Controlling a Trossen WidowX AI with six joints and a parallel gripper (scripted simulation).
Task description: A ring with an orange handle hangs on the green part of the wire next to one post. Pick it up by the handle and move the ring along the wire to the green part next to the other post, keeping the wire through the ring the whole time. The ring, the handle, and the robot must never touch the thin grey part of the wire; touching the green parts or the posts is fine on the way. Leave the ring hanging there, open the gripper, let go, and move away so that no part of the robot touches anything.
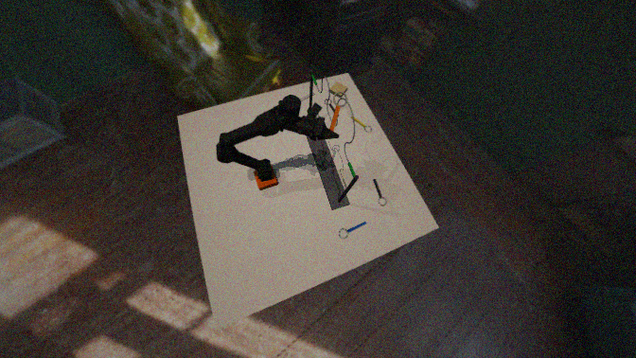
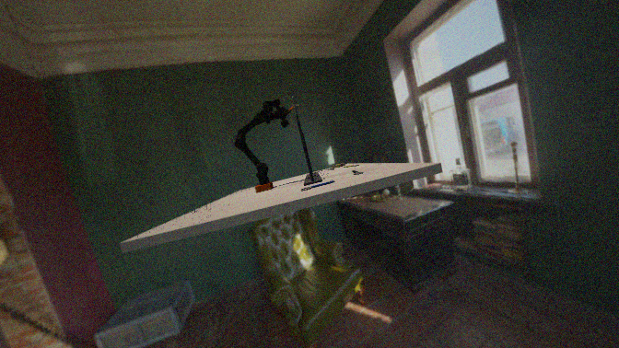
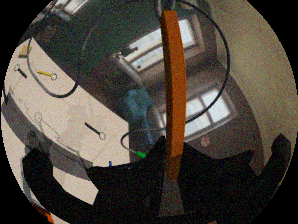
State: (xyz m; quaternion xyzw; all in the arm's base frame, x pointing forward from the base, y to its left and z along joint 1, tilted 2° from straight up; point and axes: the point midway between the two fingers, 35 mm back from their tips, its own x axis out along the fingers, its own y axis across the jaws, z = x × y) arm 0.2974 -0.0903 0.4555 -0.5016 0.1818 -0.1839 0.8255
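Note:
The orange handle (image 1: 335,118) (image 3: 175,95) points up and away from my gripper (image 1: 330,132) (image 3: 166,139), which is shut on its lower end. Its ring (image 1: 341,100) is held in the air around the thin grey wire (image 1: 347,139), nearer the far post (image 1: 310,90) with its green part (image 1: 313,79). The near post (image 1: 348,188) leans by the other green part (image 1: 351,169) (image 3: 140,154). In the wrist view the wire (image 3: 226,55) arcs around the handle and the ring is cut off at the top. In the exterior view the arm (image 2: 251,133) stands high beside a post (image 2: 304,143).
On the white table (image 1: 246,256) lie a yellow-handled ring (image 1: 362,124) (image 3: 46,74), a black-handled ring (image 1: 379,191) (image 3: 94,130), a blue-handled ring (image 1: 352,229) and a tan block (image 1: 339,88). A grey base strip (image 1: 332,191) joins the posts. The arm's orange base (image 1: 266,183) sits left.

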